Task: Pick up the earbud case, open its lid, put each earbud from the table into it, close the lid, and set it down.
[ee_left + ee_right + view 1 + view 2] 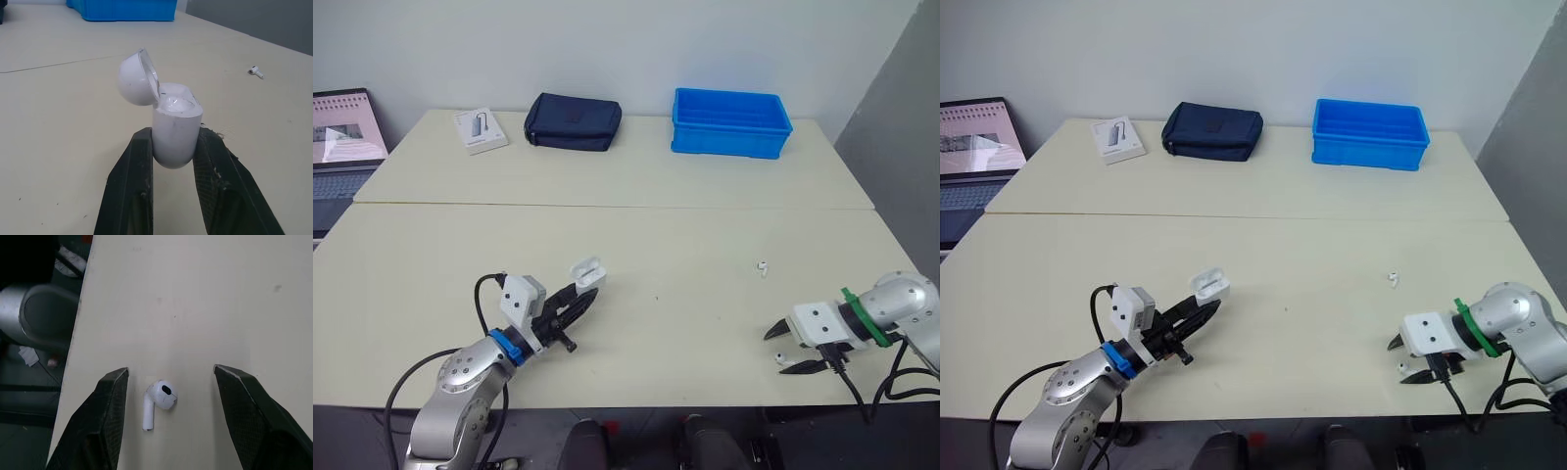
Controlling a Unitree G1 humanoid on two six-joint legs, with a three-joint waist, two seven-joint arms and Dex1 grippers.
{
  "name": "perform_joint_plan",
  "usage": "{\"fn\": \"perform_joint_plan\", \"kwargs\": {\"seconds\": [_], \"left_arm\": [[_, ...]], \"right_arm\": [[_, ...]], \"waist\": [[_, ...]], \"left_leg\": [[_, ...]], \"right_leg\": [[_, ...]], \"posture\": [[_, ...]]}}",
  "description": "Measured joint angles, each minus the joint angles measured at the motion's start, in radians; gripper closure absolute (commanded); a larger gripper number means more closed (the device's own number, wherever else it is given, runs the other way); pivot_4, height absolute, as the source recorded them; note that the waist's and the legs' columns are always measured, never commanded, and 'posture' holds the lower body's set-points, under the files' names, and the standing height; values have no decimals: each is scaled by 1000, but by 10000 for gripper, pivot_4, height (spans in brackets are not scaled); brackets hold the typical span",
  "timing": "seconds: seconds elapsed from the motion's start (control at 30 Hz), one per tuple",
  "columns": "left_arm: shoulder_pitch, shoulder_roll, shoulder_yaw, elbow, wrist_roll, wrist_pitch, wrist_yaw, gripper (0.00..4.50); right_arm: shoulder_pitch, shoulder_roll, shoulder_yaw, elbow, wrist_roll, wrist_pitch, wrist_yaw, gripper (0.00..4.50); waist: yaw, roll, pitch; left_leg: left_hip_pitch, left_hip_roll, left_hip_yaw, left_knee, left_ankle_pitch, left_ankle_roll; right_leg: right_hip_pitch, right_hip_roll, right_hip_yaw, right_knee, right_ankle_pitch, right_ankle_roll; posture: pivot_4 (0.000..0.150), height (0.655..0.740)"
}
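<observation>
While the left jaws clamp the lower body of the earbud case (176, 129), lid (137, 78) flipped open above them, the step in hand looks like the first earbud pick: right jaws spread wide, an earbud (157, 404) lying flat between them, touching neither, by the bench (656, 235) edge. Next likely needs a centred pinch. Case white, glossy, rounded; second earbud (763, 266) well beyond the right jaws.

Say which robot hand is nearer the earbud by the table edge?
Right. The right gripper is open around the earbud; the left gripper, holding the earbud case, is far off.
</observation>
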Motion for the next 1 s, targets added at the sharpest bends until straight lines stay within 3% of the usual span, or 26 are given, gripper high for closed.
{"fn": "perform_joint_plan", "kwargs": {"seconds": [0.17,0.27,0.5,0.8,0.9,1.0], "left_arm": [[3,0,-1,0,-3,12,11,37382],[5,0,-3,-10,-5,20,19,37382],[11,0,-10,-50,-13,56,33,37381],[9,3,-10,-77,-16,83,52,37381],[9,2,-11,-78,-16,83,57,37381],[8,-2,-17,-78,-16,83,58,37381]], "right_arm": [[71,-85,-33,-258,-47,334,-108,16237],[85,-93,14,-332,-97,439,-157,16237],[34,-36,125,-315,-180,501,-239,16237],[27,-45,151,-300,-201,502,-235,16237],[30,-45,152,-300,-201,503,-235,22448],[38,-45,156,-306,-200,503,-220,32881]], "waist": [[1,0,0],[0,0,0],[-1,0,0],[-1,-1,0],[-1,-1,-1],[-1,-3,-2]], "left_leg": [[0,0,0,0,0,0],[0,0,0,1,0,0],[0,-1,0,1,0,0],[-1,-1,-1,0,0,0],[-1,-1,-1,1,0,0],[0,-1,-1,1,0,0]], "right_leg": [[0,0,-1,0,-1,-1],[0,-1,0,0,-3,-5],[-1,-1,0,0,-3,-4],[0,-1,-1,0,-2,-2],[0,-1,-1,0,-2,-2],[0,-1,-1,0,-3,-3]], "posture": [[1500,7324],[1500,7324],[1500,7324],[1500,7324],[1500,7324],[1500,7324]]}}
